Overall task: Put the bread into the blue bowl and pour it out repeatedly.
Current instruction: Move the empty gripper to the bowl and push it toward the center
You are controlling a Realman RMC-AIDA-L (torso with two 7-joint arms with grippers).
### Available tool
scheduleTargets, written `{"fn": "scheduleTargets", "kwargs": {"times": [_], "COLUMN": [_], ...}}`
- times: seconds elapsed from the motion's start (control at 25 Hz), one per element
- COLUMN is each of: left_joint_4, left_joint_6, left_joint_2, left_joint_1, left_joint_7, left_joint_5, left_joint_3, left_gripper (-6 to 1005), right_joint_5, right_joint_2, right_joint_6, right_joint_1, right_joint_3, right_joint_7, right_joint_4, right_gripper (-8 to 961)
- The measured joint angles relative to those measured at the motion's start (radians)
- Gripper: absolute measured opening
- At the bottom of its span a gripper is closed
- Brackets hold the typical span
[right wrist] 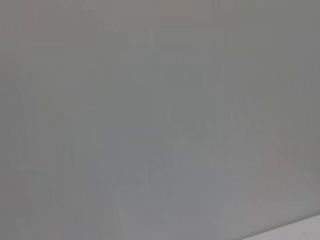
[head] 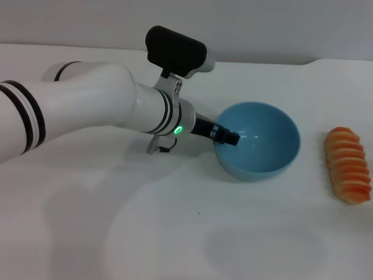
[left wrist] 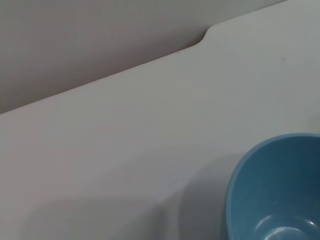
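The blue bowl point(head: 259, 143) stands on the white table right of centre, and nothing lies inside it. It also shows in the left wrist view point(left wrist: 272, 192). My left gripper point(head: 226, 136) reaches in from the left and is shut on the bowl's left rim, with one black finger point(head: 232, 139) inside the bowl. The bread point(head: 348, 165), orange with pale stripes, lies flat on the table to the right of the bowl, apart from it. My right gripper does not show in any view.
The white table point(head: 175, 233) runs to a grey wall point(head: 262, 23) at the back, with a notch in its far edge point(left wrist: 206, 35). The right wrist view shows grey wall point(right wrist: 160, 120) and a corner of the white table.
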State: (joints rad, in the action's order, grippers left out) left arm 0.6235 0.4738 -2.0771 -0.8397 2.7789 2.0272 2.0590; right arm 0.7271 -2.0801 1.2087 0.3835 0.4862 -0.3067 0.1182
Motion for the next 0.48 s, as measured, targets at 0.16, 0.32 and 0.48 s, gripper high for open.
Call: {"fn": "scheduleTargets", "kwargs": {"times": [0.16,0.32,0.48], "left_joint_4": [0.005,0.007,0.009], "left_joint_6": [0.018,0.031,0.012], "left_joint_2": [0.0,0.0,0.0], "left_joint_1": [-0.004,-0.01,-0.012], "left_joint_7": [0.0,-0.001,0.0], "left_joint_5": [-0.006,-0.008,-0.009], "left_joint_3": [0.009,0.023,0.042], "left_gripper": [843,804,647], "right_joint_5": [0.0,0.0,-0.001], "right_joint_2": [0.0,0.0,0.0], "right_joint_6": [0.0,0.0,0.0], "right_joint_1": [0.0,0.001,0.003], "right_joint_3": [0.0,0.0,0.0], "right_joint_7": [0.0,0.0,0.0], "right_joint_4": [0.0,-0.001,-0.001], "right_gripper": [740,740,741]}}
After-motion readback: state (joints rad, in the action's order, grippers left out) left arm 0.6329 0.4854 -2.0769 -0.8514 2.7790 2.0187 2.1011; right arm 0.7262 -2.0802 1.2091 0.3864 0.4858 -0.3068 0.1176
